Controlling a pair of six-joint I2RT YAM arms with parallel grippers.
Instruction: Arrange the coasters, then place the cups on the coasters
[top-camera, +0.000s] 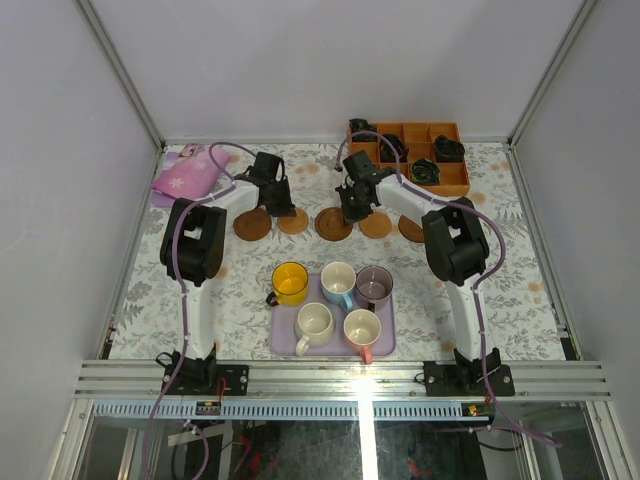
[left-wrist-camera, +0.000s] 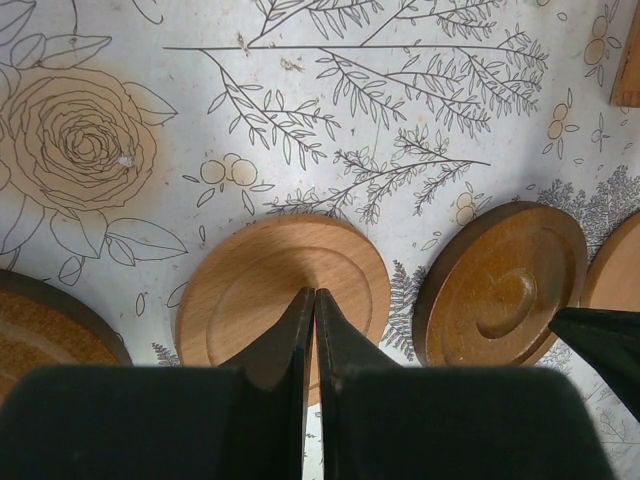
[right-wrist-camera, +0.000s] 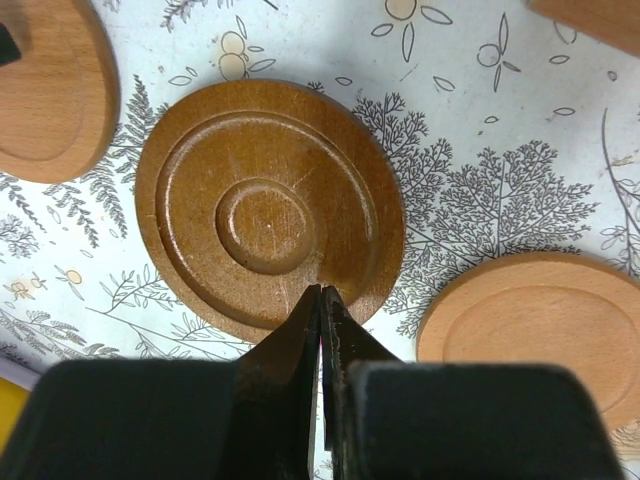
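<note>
Holding nothing, jaws pinched together, the left gripper (left-wrist-camera: 315, 300) hovers over a tan coaster (left-wrist-camera: 283, 290) and the right gripper (right-wrist-camera: 322, 295) over a dark coaster (right-wrist-camera: 268, 205); five coasters (top-camera: 253, 225) lie in a row, apparently arranged, while all five cups (top-camera: 338, 282) stand on the tray (top-camera: 283, 342), none yet placed.

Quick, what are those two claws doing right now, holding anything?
Left gripper: closed, empty, tips over a tan coaster.
Right gripper: closed, empty, tips over a dark coaster.
</note>
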